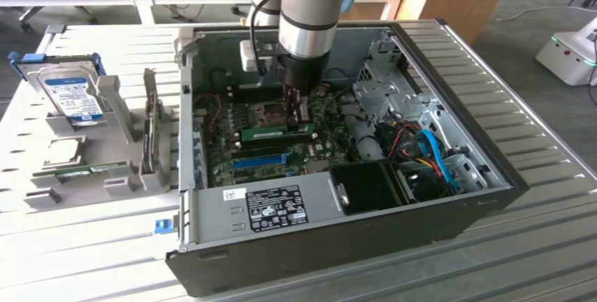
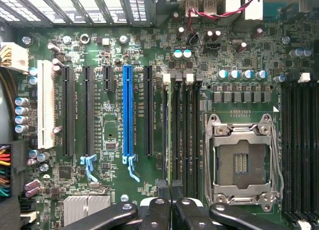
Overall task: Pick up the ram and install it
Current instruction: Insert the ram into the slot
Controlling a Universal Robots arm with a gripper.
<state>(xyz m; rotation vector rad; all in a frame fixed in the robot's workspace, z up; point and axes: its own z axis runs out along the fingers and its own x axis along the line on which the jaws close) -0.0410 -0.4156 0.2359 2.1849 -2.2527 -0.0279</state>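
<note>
Inside the open computer case [image 1: 448, 211], a green ram [image 1: 275, 133] stands on edge in a black memory slot on the motherboard [image 2: 114, 190]. In the wrist view the ram [image 2: 169, 130] appears as a thin pale-green line running the length of that slot. My gripper [image 1: 300, 114] is at the end of the ram on the exterior view's right, with its black fingertips [image 2: 162, 186] pressed together, shut. I cannot tell whether they touch the ram. A second ram [image 1: 89, 171] lies in the grey holder outside the case.
A long blue slot [image 2: 128, 110] runs beside the memory slots, and the empty processor socket [image 2: 241, 163] lies on the other side. A silver hard drive [image 1: 75, 96] with a blue label stands in the grey rack at the exterior view's left. Blue and orange cables [image 1: 434, 155] crowd the case's right.
</note>
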